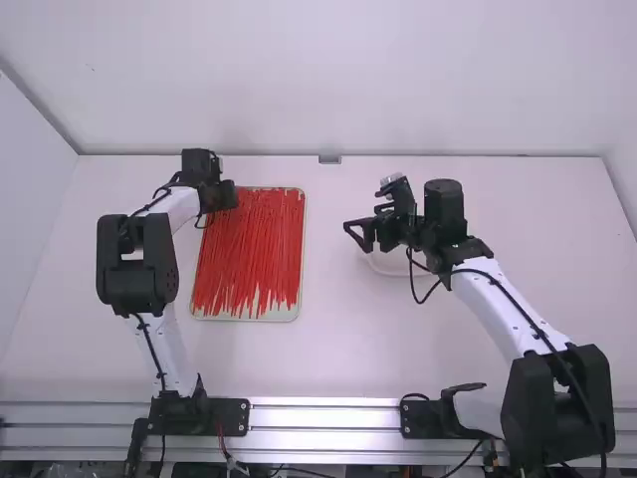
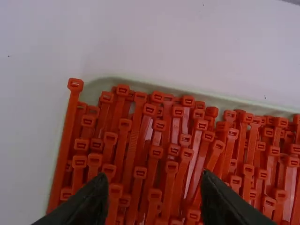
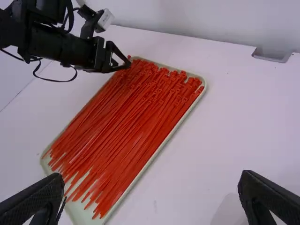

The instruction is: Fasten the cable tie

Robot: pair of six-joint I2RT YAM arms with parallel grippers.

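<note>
Right now the cable ties (image 1: pixel 249 254) lie as a thick red heap in a shallow pale tray (image 1: pixel 249 317). The tray sits on the white table (image 1: pixel 518 189), left of the middle. They run lengthwise, with their square heads bunched at the far end. In the left wrist view the heads (image 2: pixel 159 154) reach almost to the tray's far rim (image 2: pixel 220 99). One tie (image 2: pixel 75 84) runs along the side edge, and its head pokes out at the corner.

My left gripper (image 1: pixel 221 196) is at the tray's far left corner, low over those heads. Its fingers (image 2: pixel 96 194) are spread, with several ties showing between them and nothing gripped. I cannot tell whether the tips touch the heap.

My right gripper (image 1: pixel 360 232) hangs above a white dish to the right of the tray, well apart from it. Its fingers (image 3: pixel 37 197) are released wide and hold nothing. From that wrist I see the whole tray and the left gripper (image 3: pixel 119 61) at its far corner.

Open table lies all round the tray. A small grey fitting (image 1: pixel 329 157) sits at the table's far edge against the wall.
</note>
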